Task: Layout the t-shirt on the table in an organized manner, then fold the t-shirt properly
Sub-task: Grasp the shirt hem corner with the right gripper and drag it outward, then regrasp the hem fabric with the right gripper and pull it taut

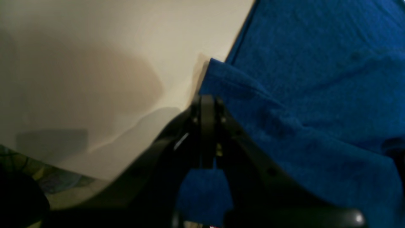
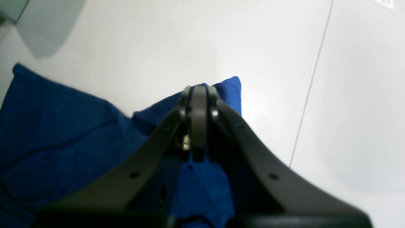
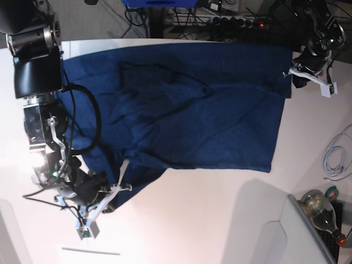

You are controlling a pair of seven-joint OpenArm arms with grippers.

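T-shirt (image 3: 181,104) lies spread over most of the white table (image 3: 209,220) in the base view, dark blue, mostly flat, with creases running across its middle and a bunched fold toward the lower left edge. One straight edge runs down the right side of the cloth; the opposite side reaches under the arm at the left of that view.

Left gripper (image 1: 207,99): fingers together, empty, above a corner of the t-shirt. In the left wrist view a blue flap pokes out just past the fingertips, and more blue cloth shows between the finger bases. The rest of the shirt fills the right half of that view, lying flat on the table. In the base view this gripper sits at the upper right corner of the cloth, near the far table edge.

Right gripper (image 2: 198,91): fingers together, clamped on the t-shirt. In the right wrist view a small pointed corner of cloth sticks up beside the fingertips, and blue cloth is pinched between the fingers lower down. The shirt trails off to the left of the gripper; bare table lies to the right, crossed by a thin dark seam (image 2: 311,85). In the base view this gripper is at the lower left corner of the cloth.

Also on the right of the base view: a white cable (image 3: 336,157) on the table, and a bottle (image 3: 322,209) beyond the table's edge.
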